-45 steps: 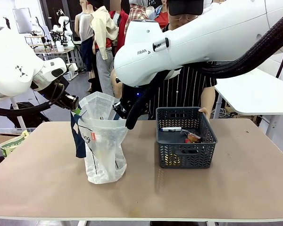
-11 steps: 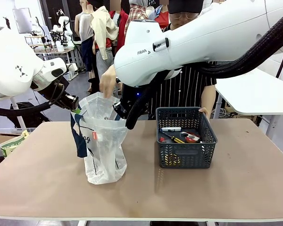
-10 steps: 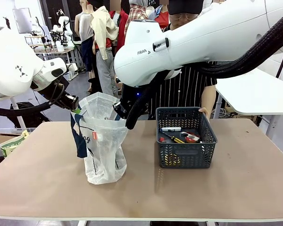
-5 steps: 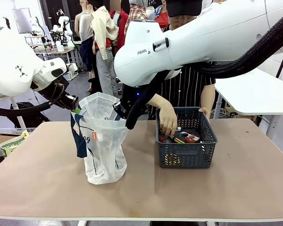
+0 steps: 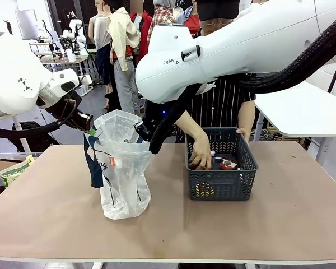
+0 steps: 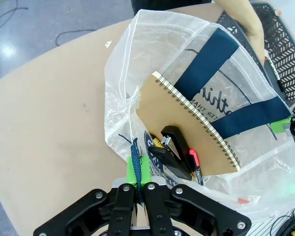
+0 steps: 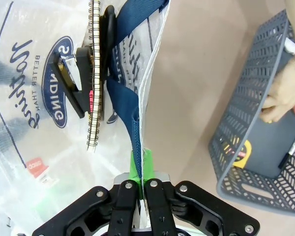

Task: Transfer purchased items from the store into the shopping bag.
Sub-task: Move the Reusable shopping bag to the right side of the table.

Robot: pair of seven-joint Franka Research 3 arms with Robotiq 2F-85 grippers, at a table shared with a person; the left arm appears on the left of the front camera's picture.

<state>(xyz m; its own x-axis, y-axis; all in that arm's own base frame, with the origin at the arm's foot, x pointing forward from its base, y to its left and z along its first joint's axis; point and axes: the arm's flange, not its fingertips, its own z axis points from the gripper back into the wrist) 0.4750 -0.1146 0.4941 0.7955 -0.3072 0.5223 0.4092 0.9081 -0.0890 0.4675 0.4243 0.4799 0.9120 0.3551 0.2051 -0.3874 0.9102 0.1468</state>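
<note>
Back from the shopping bag [image 5: 120, 168], the person's hand [image 5: 200, 152] now digs in the basket [image 5: 221, 188].
Remaining items [image 5: 228, 163] lie there, beyond the right gripper [image 7: 141, 164]. It and the left gripper [image 6: 138, 172] each pinch a navy handle strip [image 7: 122, 97], with the bag mouth spread between them. Both should hold steady and well apart.

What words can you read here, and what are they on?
"FRAN": on the right arm, rest hidden.
"BETTER THAN": on the shopping bag, sideways.
Cursive word and oval logo on the shopping bag: not fully readable.
Yellow tape measure in the basket: too small to read.
</note>
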